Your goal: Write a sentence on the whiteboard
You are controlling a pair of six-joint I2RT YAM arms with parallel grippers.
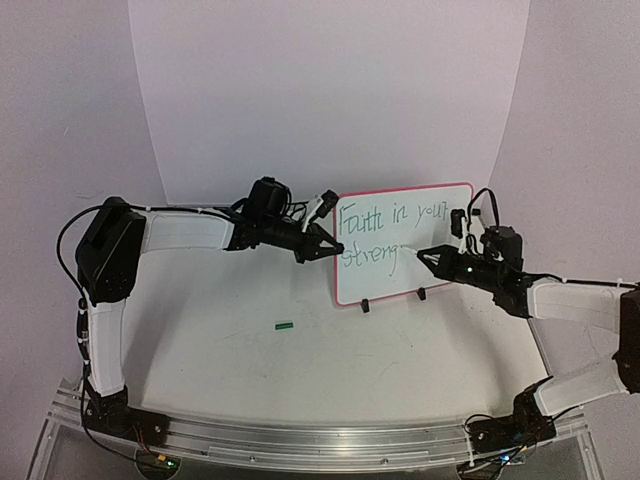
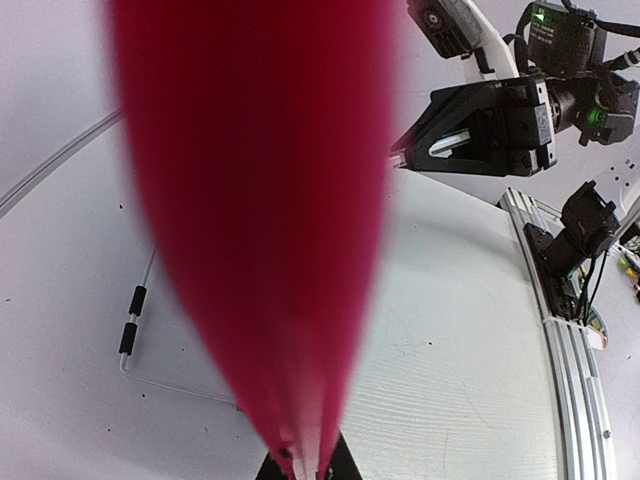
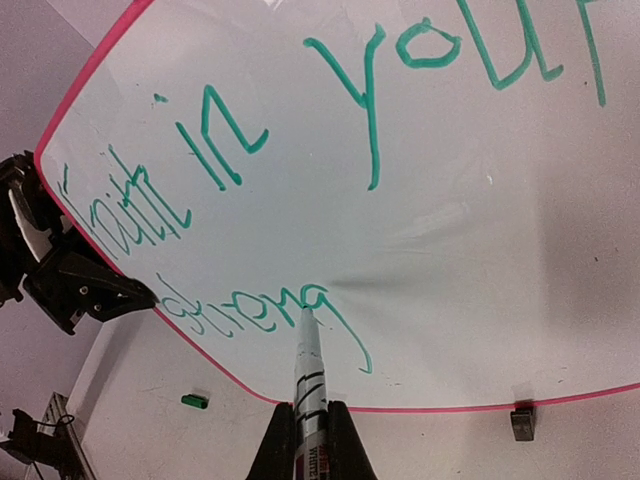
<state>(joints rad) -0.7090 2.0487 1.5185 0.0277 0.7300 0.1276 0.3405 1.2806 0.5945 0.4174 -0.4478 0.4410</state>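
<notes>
While right hand [image 1: 420, 253] clenches marker [image 3: 309, 365], tip touches whiteboard [image 1: 390, 285] face at tail of lower line of sentence [image 1: 385, 232]. Marker long axis runs from hand into board, tip first. Blank board lies rightward of tip, toward board's right rim; likely room for the letters left to write. Left hand [image 1: 328, 247] clenched on board's left rim, board upright on tabletop [image 1: 250, 350]. Green cap [image 1: 285, 324] lies before board, leftward.
</notes>
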